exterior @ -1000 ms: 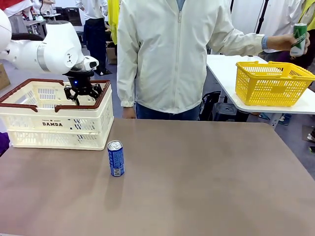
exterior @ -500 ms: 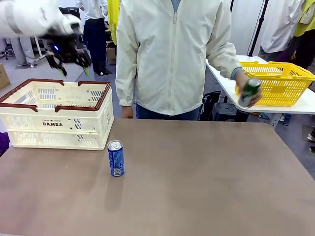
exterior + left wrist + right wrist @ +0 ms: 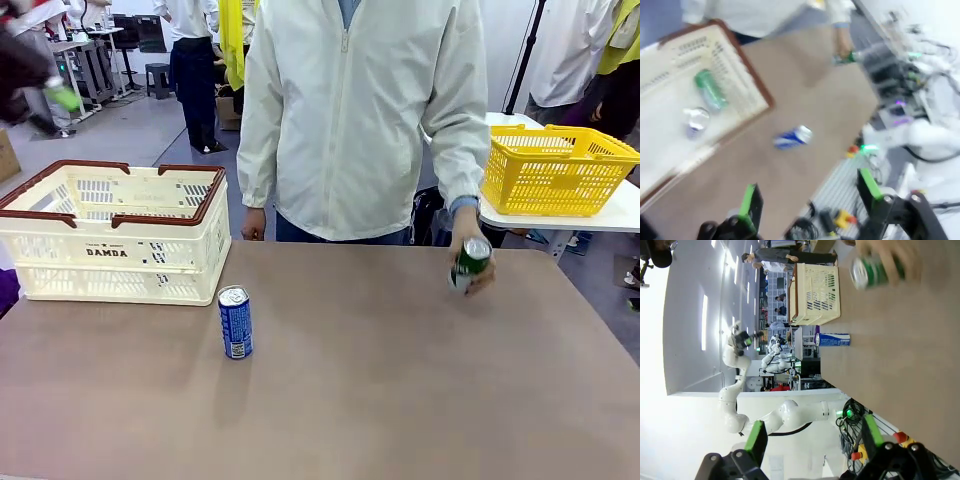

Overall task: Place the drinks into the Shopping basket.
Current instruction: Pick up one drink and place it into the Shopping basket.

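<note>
My left gripper [image 3: 810, 197] is nearest. Its jaws are spread wide, with nothing between the green pads. My right gripper [image 3: 814, 437] is spread just as wide and is also empty.

I take twelve o'clock as straight across the table [image 3: 420, 400] toward the person. From the table's middle, the blue can [image 3: 235, 322] stands upright at about ten o'clock. It is just in front of the near right corner of the Shopping basket [image 3: 115, 250] but stands clear of it. The basket sits farther out along that same ten o'clock line, at the table's far left.

Looking down into the basket from my left wrist, I see a green can [image 3: 710, 89] lying on its side on the floor. A second can [image 3: 696, 122] lies close beside it, too blurred for me to tell its colour.

At about two o'clock the person's hand [image 3: 465, 232] grips another green can [image 3: 468, 265], tilted and low over the tabletop. I cannot tell whether it touches the surface.

Farther off on that side, a yellow mesh basket [image 3: 555, 170] rests on a white side table [image 3: 600, 215].
</note>
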Tool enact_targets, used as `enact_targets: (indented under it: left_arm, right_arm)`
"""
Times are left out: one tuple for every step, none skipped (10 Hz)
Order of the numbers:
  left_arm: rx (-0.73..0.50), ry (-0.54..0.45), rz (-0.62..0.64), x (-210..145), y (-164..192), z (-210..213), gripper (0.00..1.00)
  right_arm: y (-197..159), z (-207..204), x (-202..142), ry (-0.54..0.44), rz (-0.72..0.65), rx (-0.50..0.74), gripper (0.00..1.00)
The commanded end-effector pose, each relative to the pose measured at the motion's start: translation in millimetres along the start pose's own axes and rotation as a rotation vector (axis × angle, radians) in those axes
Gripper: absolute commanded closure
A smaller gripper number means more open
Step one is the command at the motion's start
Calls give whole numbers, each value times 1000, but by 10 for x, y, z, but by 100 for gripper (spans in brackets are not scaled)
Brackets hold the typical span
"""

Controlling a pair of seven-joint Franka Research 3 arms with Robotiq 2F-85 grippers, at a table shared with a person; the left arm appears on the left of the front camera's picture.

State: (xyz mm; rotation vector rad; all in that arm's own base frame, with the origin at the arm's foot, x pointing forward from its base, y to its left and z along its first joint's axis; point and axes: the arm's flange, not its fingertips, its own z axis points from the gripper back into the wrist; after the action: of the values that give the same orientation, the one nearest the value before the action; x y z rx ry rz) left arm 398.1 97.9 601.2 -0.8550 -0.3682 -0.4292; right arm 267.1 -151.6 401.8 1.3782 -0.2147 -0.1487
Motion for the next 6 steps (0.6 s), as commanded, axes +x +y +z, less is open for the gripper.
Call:
enact_targets:
  left_arm:
    - [-230,0,5,-611,545,42,0]
    - [-249,-61,9,-958,731,-80,0]
    - [-299,-103,-9,-1241,931,-228,0]
    - [-319,-107,23,-1348,1086,-312,0]
    - [-299,-61,68,-1332,1183,-364,0]
    - [-301,-96,14,-1465,1004,-203,0]
  right_arm:
    - [64,15,9,6,-13,2,0]
    - [64,15,9,6,-13,2,0]
    - [64,15,9,6,-13,2,0]
    - [64,15,9,6,-13,2,0]
    - [64,15,9,6,-13,2,0]
    - [64,15,9,6,-13,2,0]
